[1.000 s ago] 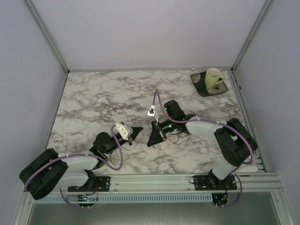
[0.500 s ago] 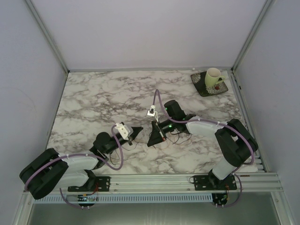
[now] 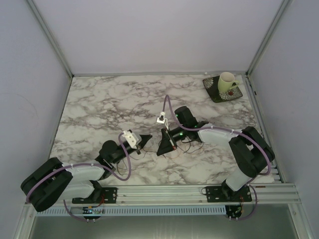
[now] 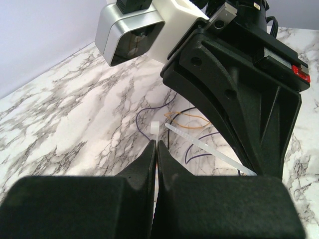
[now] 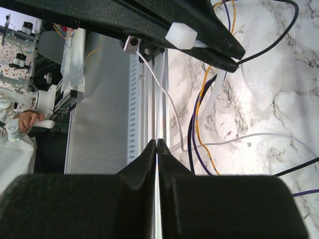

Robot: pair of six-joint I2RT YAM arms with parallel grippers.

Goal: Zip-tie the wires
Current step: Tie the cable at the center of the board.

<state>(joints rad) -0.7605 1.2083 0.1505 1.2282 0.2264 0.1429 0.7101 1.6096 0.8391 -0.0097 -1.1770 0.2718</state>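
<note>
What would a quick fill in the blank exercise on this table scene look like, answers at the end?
1. The mug on its plate sits in the far ____ corner of the table.
2. The left gripper pinches a ____ zip tie.
3. Neither the left nor the right gripper is ____.
Missing words: right; white; open.

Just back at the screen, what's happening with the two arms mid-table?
By the loose wires, the left gripper is shut on the head end of a white zip tie. Its strap runs toward the right gripper, which is also shut; whether it pinches the strap's tail is unclear. The tie is not visibly looped around the wires yet.
</note>
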